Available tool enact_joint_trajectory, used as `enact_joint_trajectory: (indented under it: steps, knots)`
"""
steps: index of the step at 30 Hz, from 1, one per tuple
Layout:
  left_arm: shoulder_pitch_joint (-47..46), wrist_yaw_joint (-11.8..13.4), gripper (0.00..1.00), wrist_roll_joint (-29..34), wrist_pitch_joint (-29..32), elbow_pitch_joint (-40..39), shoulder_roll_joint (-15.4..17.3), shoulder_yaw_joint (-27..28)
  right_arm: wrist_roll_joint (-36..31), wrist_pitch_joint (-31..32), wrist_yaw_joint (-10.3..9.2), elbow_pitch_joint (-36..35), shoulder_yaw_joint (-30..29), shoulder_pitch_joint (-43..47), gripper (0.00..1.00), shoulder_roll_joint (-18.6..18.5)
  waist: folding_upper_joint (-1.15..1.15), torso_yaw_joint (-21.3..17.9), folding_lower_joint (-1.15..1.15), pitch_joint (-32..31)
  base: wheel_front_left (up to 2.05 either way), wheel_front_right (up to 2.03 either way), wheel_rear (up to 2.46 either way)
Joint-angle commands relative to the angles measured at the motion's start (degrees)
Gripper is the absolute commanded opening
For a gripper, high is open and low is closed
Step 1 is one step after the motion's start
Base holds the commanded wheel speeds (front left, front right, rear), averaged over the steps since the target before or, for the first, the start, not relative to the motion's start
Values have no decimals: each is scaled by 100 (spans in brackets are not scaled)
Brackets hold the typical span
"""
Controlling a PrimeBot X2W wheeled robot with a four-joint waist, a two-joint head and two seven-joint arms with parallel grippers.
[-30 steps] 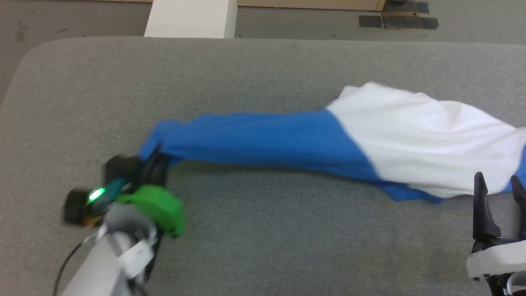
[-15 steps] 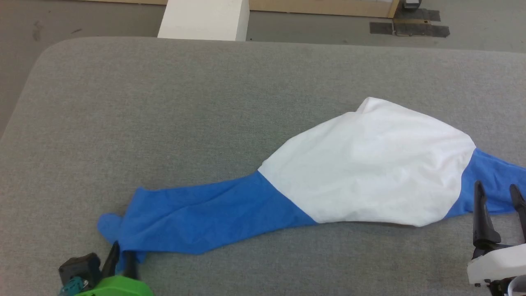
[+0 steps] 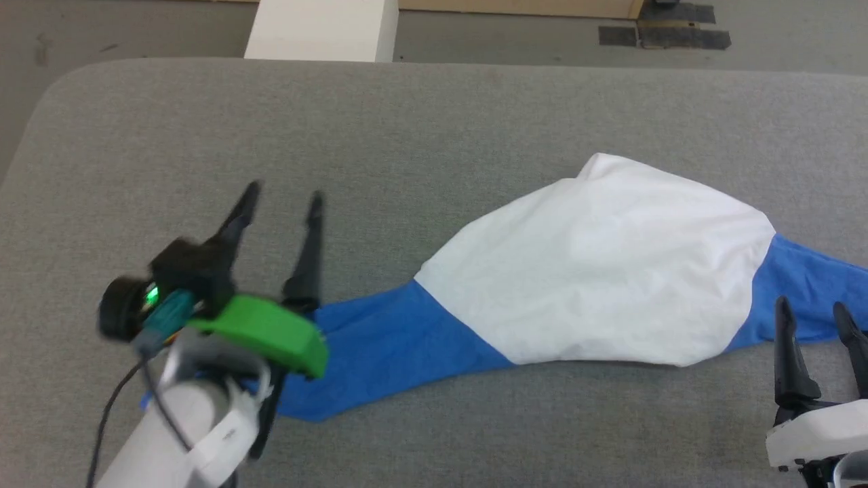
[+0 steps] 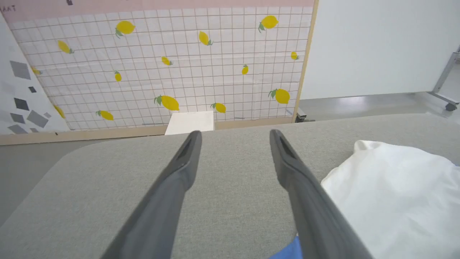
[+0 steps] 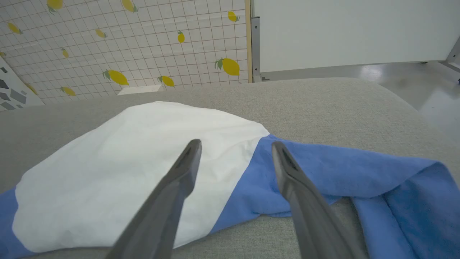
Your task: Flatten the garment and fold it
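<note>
Left pincer (image 3: 283,194) now open, lifted; garment (image 3: 597,264) sleeve released.

1. The garment (image 3: 597,264) lies on the gray table (image 3: 434,115), with its white body in the middle and one blue sleeve out to each side.
2. The left gripper (image 3: 283,193) is over the left sleeve's end, fingers spread wide and empty.
3. The right gripper (image 3: 812,306) is beside the right sleeve, fingers apart.

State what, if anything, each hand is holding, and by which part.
Nothing is held: left hand and right hand both stand open; the garment lies free on the table.
</note>
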Motion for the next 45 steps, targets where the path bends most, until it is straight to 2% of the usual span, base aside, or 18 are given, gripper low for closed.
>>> enact_joint_trajectory:
  steps: [1,5,9,13,20,21,22,27,33,36,42,43,44,45]
  knots:
    - [-327,-128,100,43,111,142,-83,-161,27,-10,-9,-29,13,-69,100,4,0,-151,0,176,0,0,0]
    - [-1108,-660,100,71,465,961,-368,-769,23,-5,-9,-34,28,-152,100,4,0,-288,0,382,0,0,0]
    - [-1732,-1131,100,12,673,1989,-650,-1147,0,34,-9,-106,89,-271,100,4,0,-460,0,576,0,0,0]
    - [-2126,-1446,100,-20,795,2922,-824,-1367,-34,85,-9,-215,99,-381,100,4,0,-648,0,729,0,0,0]
    - [-2478,-1814,100,-90,941,4212,-990,-1632,-67,125,-9,-241,31,-404,100,4,0,-826,0,884,0,0,0]
    - [-2520,-1838,35,-83,933,4324,-1003,-1660,-65,121,-9,-239,31,-406,100,4,0,-836,0,897,0,0,0]
    - [-2586,-1867,0,-42,879,4433,-1004,-1704,-63,117,-9,-236,34,-419,100,4,0,-846,0,912,0,0,0]
    - [-2880,-1910,0,-79,389,4564,-1118,-1610,-17,71,-9,-201,24,-495,100,4,0,-832,0,894,0,0,0]
    - [-3517,-1907,0,-448,209,4079,-1096,-1087,55,0,-9,-142,-24,-488,100,4,0,-759,0,889,0,0,0]
    - [-3893,-1780,0,-478,374,3926,-867,-830,113,-36,-9,-135,30,-534,100,4,0,-805,0,1046,0,0,0]
    - [-4400,-1257,1,-242,287,4304,-451,-433,171,-132,-9,-51,126,-752,100,4,0,-1026,0,1510,0,0,0]
    - [-4427,-1189,11,-194,240,4406,-418,-415,173,-148,-9,-32,129,-786,100,4,0,-1059,0,1571,0,0,0]
    - [-4438,-1115,100,-140,175,4544,-392,-407,171,-173,-9,-4,126,-825,100,4,0,-1091,0,1630,0,0,0]
    - [-4433,-1065,100,-113,145,4656,-385,-406,171,-190,-9,18,127,-855,100,4,0,-1118,0,1675,0,0,0]
